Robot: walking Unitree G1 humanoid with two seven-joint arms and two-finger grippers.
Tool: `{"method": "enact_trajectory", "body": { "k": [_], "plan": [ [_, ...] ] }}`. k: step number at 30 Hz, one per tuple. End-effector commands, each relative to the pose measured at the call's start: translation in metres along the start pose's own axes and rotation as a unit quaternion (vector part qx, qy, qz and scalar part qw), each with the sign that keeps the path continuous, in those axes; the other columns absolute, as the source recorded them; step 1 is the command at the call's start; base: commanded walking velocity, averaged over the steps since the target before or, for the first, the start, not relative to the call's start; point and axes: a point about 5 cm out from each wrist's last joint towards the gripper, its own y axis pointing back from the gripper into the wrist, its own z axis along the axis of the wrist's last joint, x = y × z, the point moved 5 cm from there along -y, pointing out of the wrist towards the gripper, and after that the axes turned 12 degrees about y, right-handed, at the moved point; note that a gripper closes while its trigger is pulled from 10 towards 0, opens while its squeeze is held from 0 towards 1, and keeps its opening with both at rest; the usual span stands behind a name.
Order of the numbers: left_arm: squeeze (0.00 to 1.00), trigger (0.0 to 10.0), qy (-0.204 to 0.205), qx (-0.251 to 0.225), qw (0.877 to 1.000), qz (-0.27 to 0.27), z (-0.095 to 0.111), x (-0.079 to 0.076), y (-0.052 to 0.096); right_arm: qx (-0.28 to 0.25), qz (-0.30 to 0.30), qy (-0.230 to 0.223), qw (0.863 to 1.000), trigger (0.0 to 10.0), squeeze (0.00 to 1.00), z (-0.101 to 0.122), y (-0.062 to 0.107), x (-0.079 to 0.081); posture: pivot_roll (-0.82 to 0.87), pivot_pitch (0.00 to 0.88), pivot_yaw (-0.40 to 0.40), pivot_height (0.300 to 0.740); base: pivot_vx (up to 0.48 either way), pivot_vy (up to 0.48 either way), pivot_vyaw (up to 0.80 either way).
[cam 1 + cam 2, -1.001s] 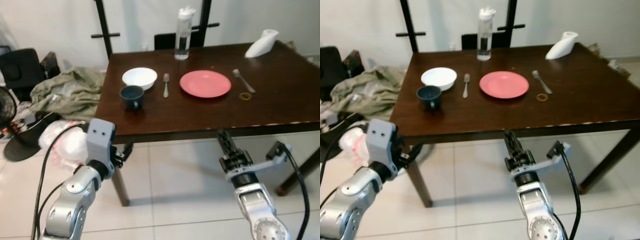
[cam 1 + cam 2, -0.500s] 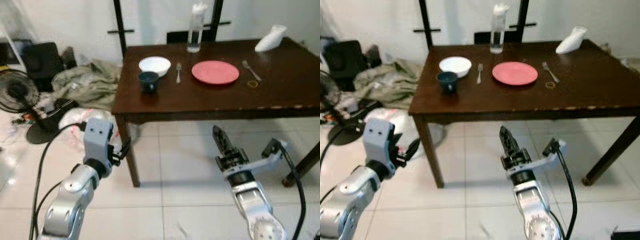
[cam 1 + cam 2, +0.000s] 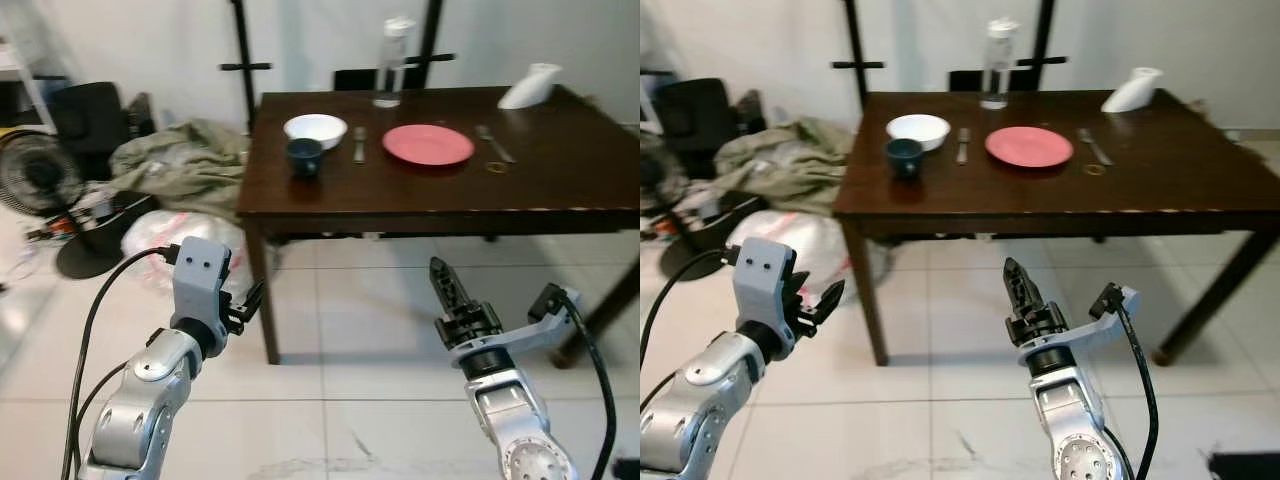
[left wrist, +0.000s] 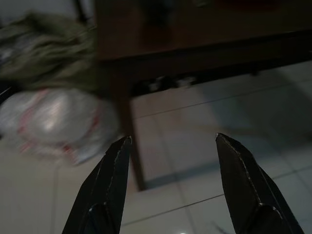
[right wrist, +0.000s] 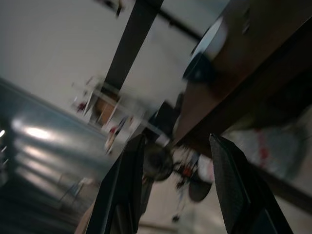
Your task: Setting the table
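The round pink plate (image 3: 428, 145) sits mid-table toward the far edge of the dark wooden table (image 3: 560, 185), two metal forks flanking it, white bowl (image 3: 315, 128) and dark mug (image 3: 304, 156) near the left edge. The setting looks largely complete. Left gripper (image 4: 168, 183) and right gripper (image 5: 178, 185) hang spread and empty over the floor, well apart from the table.

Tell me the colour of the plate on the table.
The plate is pinkish red, clearest in the right eye view.

Pale tiled floor (image 3: 380, 330), white wall (image 3: 150, 40), perhaps fan (image 3: 35, 175) left.
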Motion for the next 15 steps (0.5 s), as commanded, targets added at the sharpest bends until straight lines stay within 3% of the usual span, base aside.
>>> {"method": "enact_trajectory", "body": {
  "k": [1, 15],
  "plan": [
    [0.00, 10.0, 0.002, 0.015, 1.000, 0.016, -0.007, 0.006, 0.000, 0.008, 0.006, 0.003, 1.000, 10.0, 0.00, -0.003, 0.002, 0.002, 0.10, 0.103, 0.104, 0.740, 0.000, 0.000, 0.79],
    [0.00, 10.0, 0.009, 0.029, 0.999, 0.039, -0.013, 0.006, -0.001, 0.015, 0.065, -0.011, 0.998, 10.0, 0.00, -0.006, 0.005, 0.023, 0.10, 0.108, 0.104, 0.740, 0.000, 0.000, 0.79]
  ]
}}
